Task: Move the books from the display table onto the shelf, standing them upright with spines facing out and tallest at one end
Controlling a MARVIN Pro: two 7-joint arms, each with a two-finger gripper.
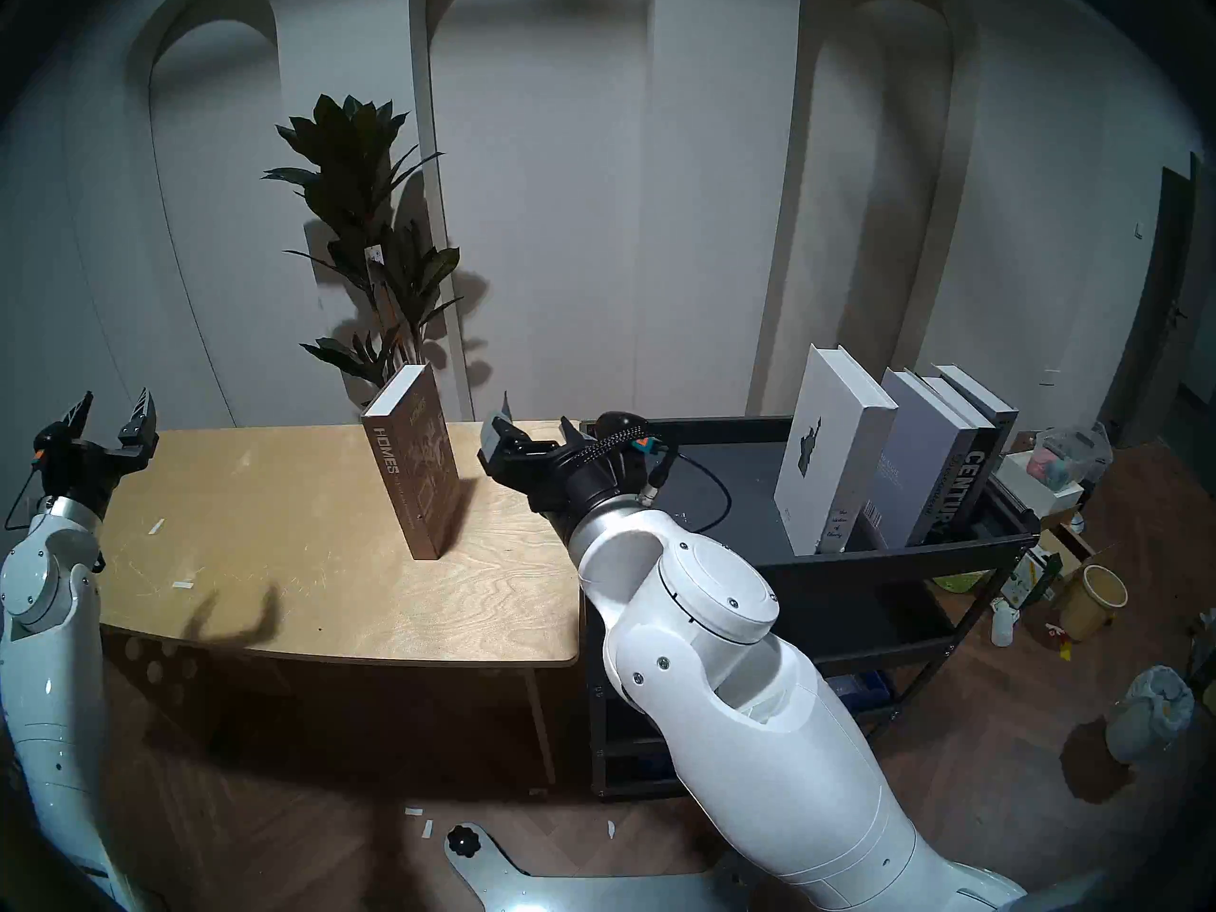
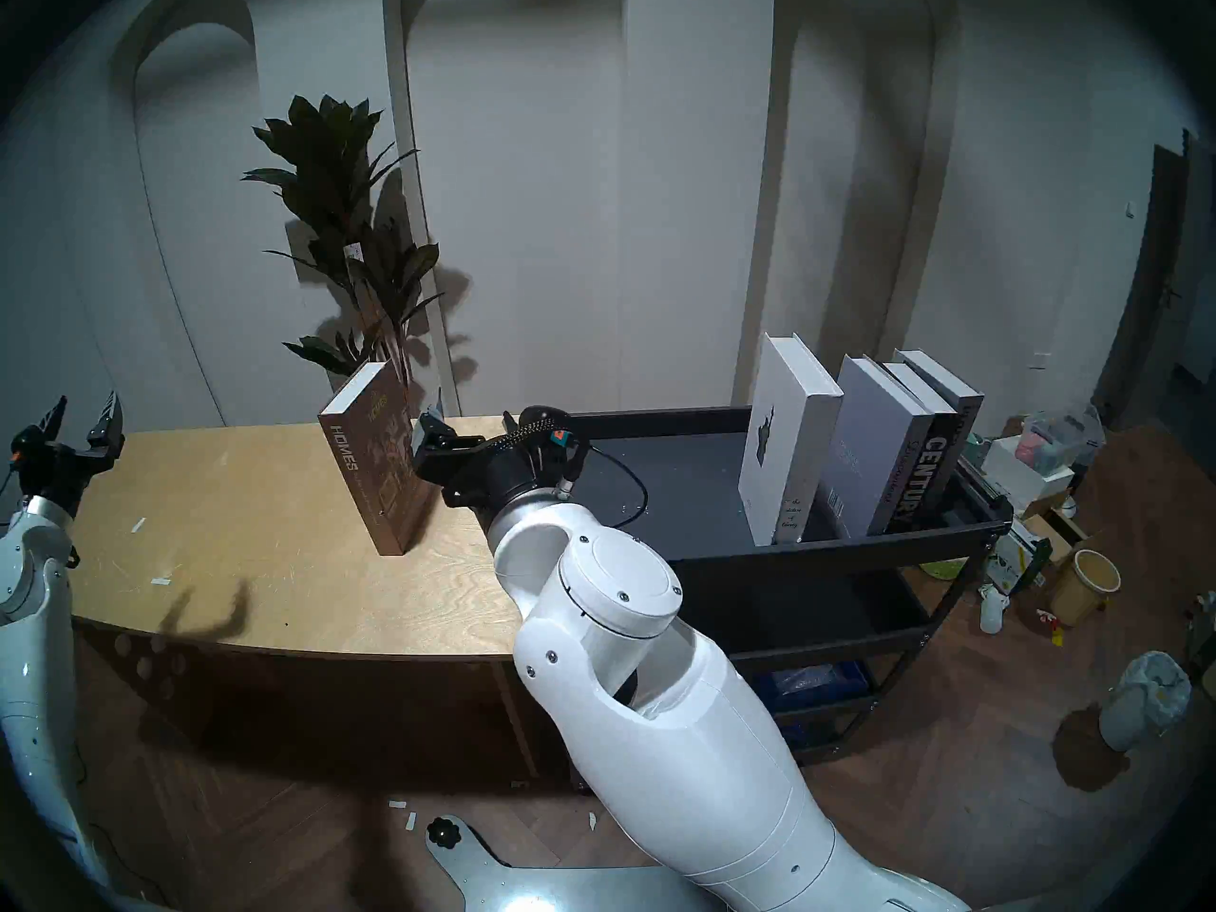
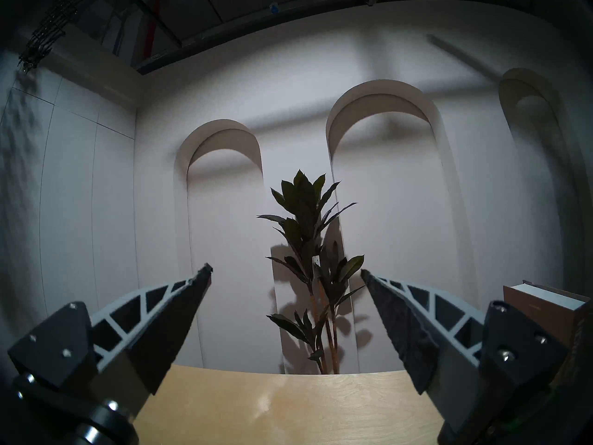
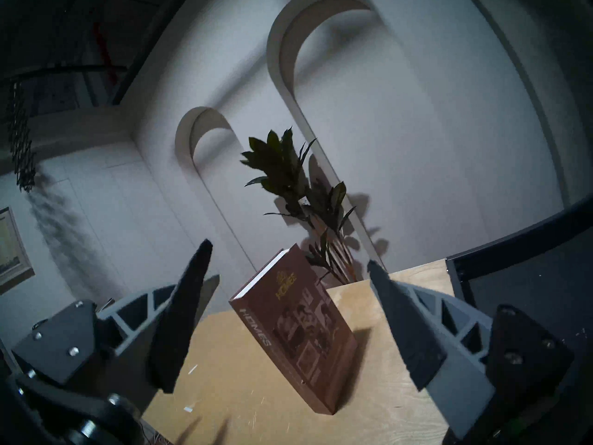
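One grey book (image 1: 968, 404) hides behind the "CENTURY" book (image 1: 957, 489).

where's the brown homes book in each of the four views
Head stereo left: brown HOMES book upright on the table, left of centre.
Head stereo right, same spot, shifted a little left.
Left wrist: only its top corner, far right edge.
Right wrist: centre, between the open tool's fingers.
Shared landmark: the leafy plant behind the table.
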